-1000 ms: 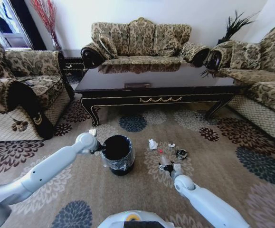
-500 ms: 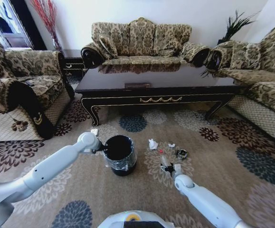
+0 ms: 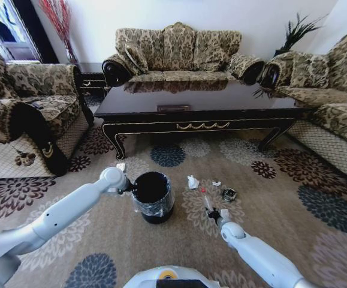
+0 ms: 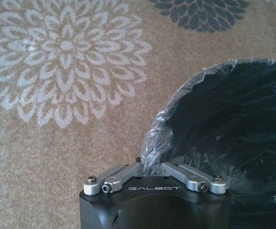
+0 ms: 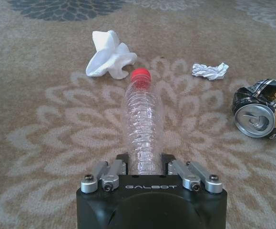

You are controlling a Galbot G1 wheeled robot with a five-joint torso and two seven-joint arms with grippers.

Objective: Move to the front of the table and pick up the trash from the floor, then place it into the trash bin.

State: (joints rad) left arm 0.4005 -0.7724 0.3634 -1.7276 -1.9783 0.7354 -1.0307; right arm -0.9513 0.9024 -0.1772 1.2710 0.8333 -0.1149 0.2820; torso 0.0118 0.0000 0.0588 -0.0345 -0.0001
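We've got the bottle (image 5: 143,128) btwn our right gripper (image 5: 144,168) fingers, pinched at its base, long axis straight ahead, cap outward; left gripper (image 4: 148,168) clamps bin (image 4: 233,129) rim.

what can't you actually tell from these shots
- Right wrist view: whether the right gripper truly clamps the clear plastic bottle with red cap; the black gripper housing hides its base.
- Left wrist view: the left gripper sits at the rim of the black plastic-lined trash bin; crinkled liner hides the contact, and the frame edge cuts the bin.
- Head view: the crushed dark can is too small to read.
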